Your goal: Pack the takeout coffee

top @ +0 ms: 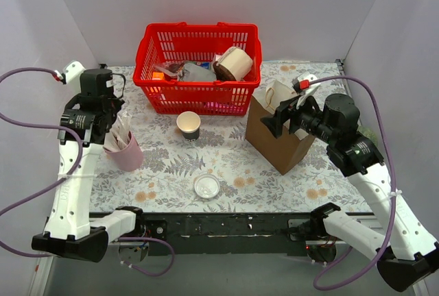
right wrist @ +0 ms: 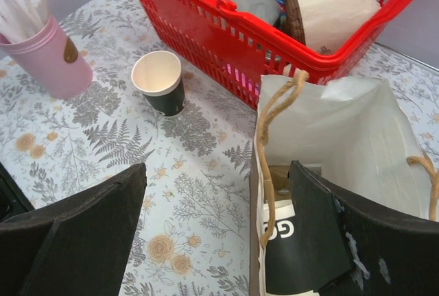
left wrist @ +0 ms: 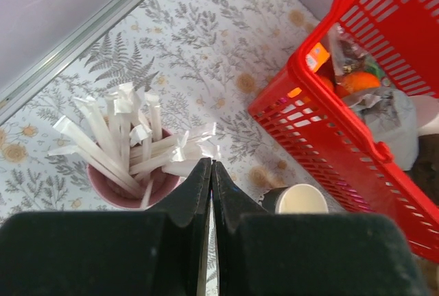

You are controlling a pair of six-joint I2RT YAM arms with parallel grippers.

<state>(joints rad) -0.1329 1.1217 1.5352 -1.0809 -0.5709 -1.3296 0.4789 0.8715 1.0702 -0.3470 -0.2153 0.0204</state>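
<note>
A brown paper bag (top: 274, 142) stands open right of centre, also in the right wrist view (right wrist: 343, 125). Inside it lies a dark-walled thing with white letters (right wrist: 295, 241), seemingly the takeout coffee; its lid does not show plainly. My right gripper (top: 282, 119) is open over the bag's left wall (right wrist: 216, 173), neither finger inside the bag. The lidless cup (top: 188, 125) stands in front of the basket (right wrist: 159, 82) (left wrist: 295, 200). A loose white lid (top: 206, 186) lies near the front edge. My left gripper (top: 112, 131) (left wrist: 211, 162) is shut and empty above the pink cup.
A red basket (top: 199, 29) with wrappers and a cream paper roll (top: 233, 63) stands at the back (left wrist: 329, 104) (right wrist: 226, 15). A pink cup of wrapped straws (top: 125, 151) stands at the left (left wrist: 123, 152) (right wrist: 48, 56). Grey walls close the table in.
</note>
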